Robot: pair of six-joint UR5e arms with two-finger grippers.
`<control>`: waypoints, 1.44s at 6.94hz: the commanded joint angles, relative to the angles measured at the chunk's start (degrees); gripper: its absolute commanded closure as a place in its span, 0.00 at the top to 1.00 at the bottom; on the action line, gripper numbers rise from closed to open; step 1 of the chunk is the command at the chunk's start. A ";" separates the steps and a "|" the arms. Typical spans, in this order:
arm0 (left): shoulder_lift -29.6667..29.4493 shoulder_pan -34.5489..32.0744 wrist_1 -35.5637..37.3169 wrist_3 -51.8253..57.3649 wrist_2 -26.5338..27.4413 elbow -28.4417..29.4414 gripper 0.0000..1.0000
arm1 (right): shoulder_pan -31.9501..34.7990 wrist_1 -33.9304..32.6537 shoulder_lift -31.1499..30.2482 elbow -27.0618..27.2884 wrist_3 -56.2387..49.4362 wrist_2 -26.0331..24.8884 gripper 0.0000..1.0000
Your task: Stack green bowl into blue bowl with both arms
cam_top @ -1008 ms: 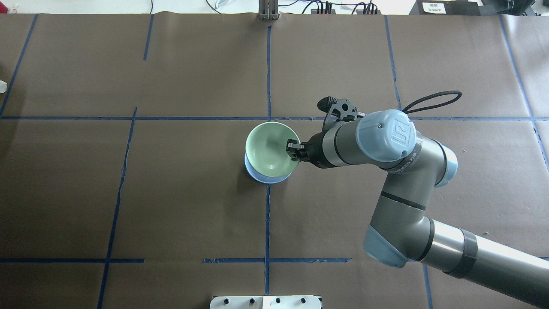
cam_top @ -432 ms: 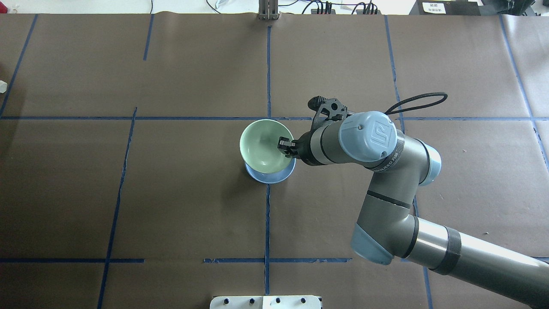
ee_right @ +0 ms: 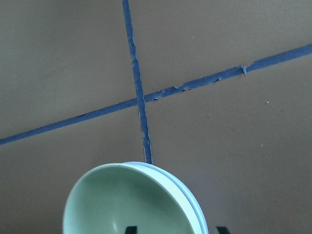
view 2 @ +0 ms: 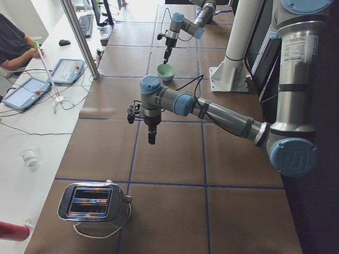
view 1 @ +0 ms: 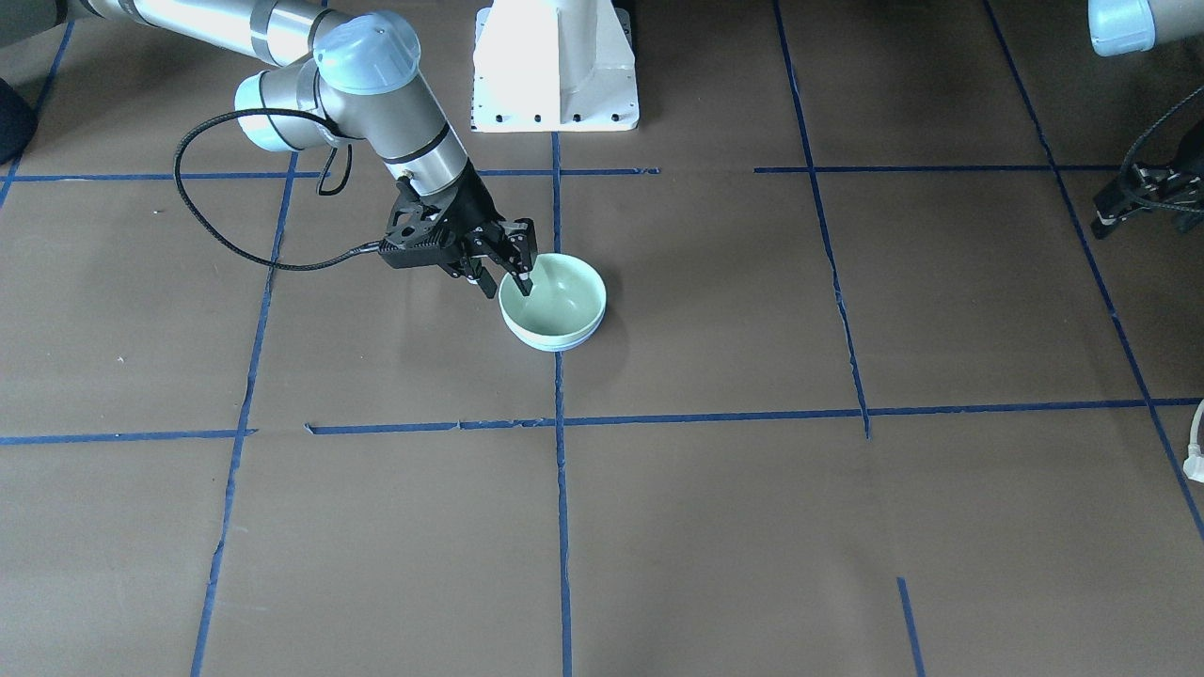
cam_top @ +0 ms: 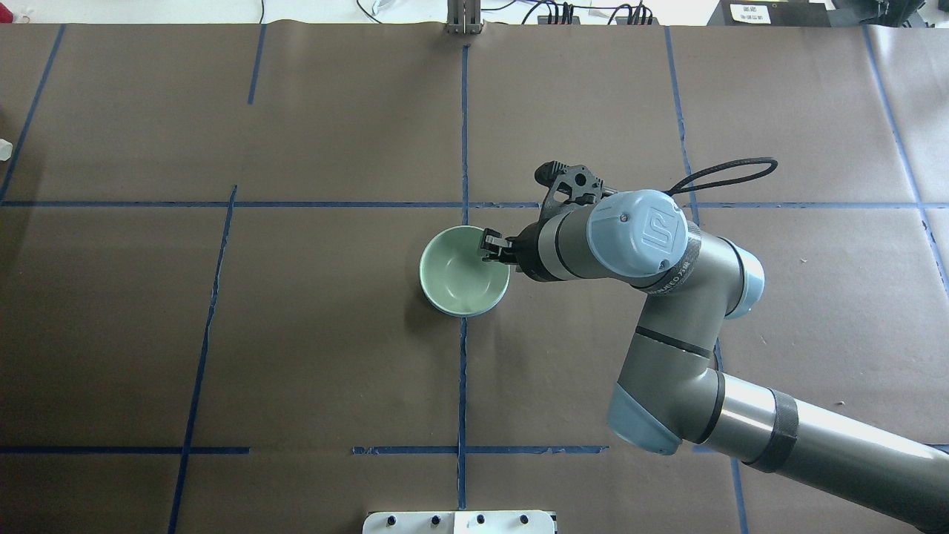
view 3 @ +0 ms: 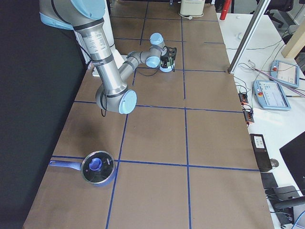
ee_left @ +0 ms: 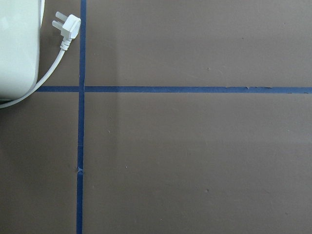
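Note:
The green bowl (cam_top: pixel 463 274) sits upright, nested inside the blue bowl (cam_top: pixel 447 311), near the table's middle. Only a thin blue rim shows under it (view 1: pixel 555 345). My right gripper (cam_top: pixel 491 248) is at the bowl's rim on the robot's right side. Its jaws stand apart: one finger is inside the green bowl and one outside (view 1: pixel 505 282). In the right wrist view the green bowl (ee_right: pixel 126 200) and blue rim (ee_right: pixel 195 207) lie between the two fingertips. My left gripper (view 2: pixel 151 138) hangs over bare table far off to the left. I cannot tell whether it is open.
A toaster (view 2: pixel 90 201) stands at the table's left end, and its white plug (ee_left: pixel 66 24) lies below my left wrist. A blue lidded pot (view 3: pixel 97 167) sits at the right end. The white pedestal (view 1: pixel 555 66) is at the robot's side. Blue tape lines cross the brown table.
The green bowl, held raised and off-centre over the blue bowl, has come down and now sits nested in it. The right gripper's fingers now stand apart at the rim.

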 commanded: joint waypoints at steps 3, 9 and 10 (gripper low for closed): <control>0.02 -1.92 0.52 5.05 -0.52 0.87 1.00 | 12.34 -13.48 -3.01 6.55 -14.32 11.01 1.00; 3.01 -13.87 0.26 27.32 -8.35 11.51 1.00 | 43.72 -14.76 -33.64 7.64 -73.82 32.33 1.00; 4.14 -14.06 0.18 28.81 -8.35 11.60 1.00 | 47.94 -14.58 -37.53 7.28 -80.97 33.72 1.00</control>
